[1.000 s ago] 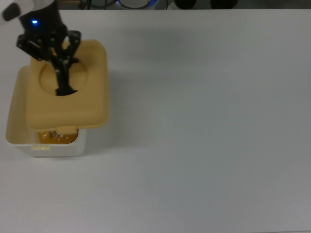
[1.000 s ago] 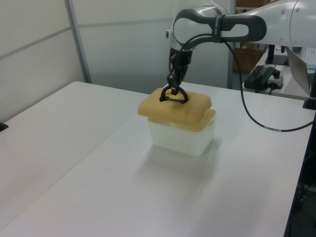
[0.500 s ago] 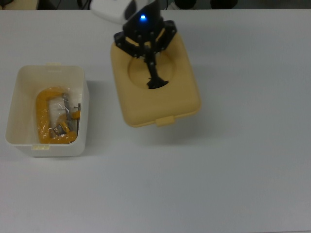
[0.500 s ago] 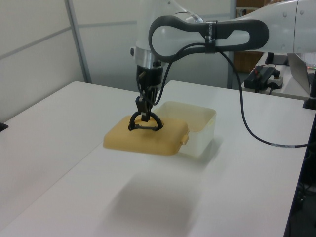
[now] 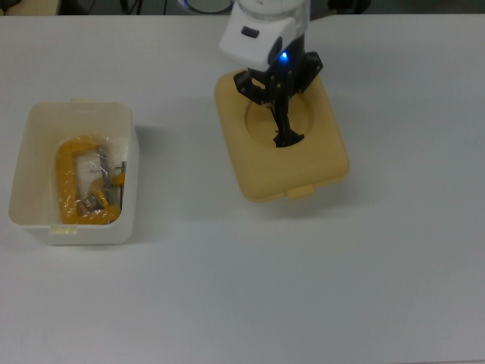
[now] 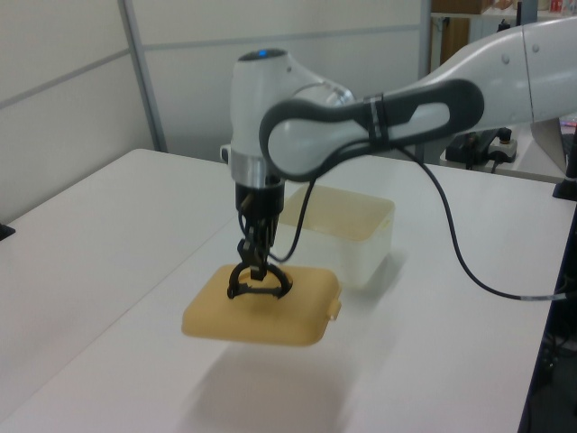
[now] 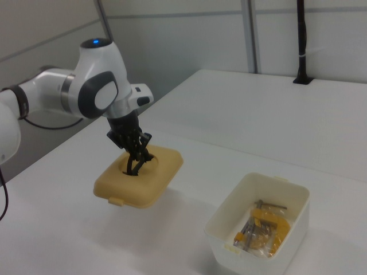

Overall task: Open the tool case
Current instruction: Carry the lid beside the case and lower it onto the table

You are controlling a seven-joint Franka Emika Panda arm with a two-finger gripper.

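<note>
Mustard-yellow lid (image 5: pixel 282 149) is travelling further from the white box (image 5: pixel 73 174) than half a second ago, my hand (image 5: pixel 286 136) closed on its black handle (image 6: pixel 258 281), carrying it above the desk (image 5: pixel 303 288). So the tool case is standing open, showing a yellow clamp (image 5: pixel 83 182) and metal bits inside.

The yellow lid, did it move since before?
Yes. In the top view the lid, held by the gripper, has gone farther toward the top view's right, away from the white box, which stayed put.
</note>
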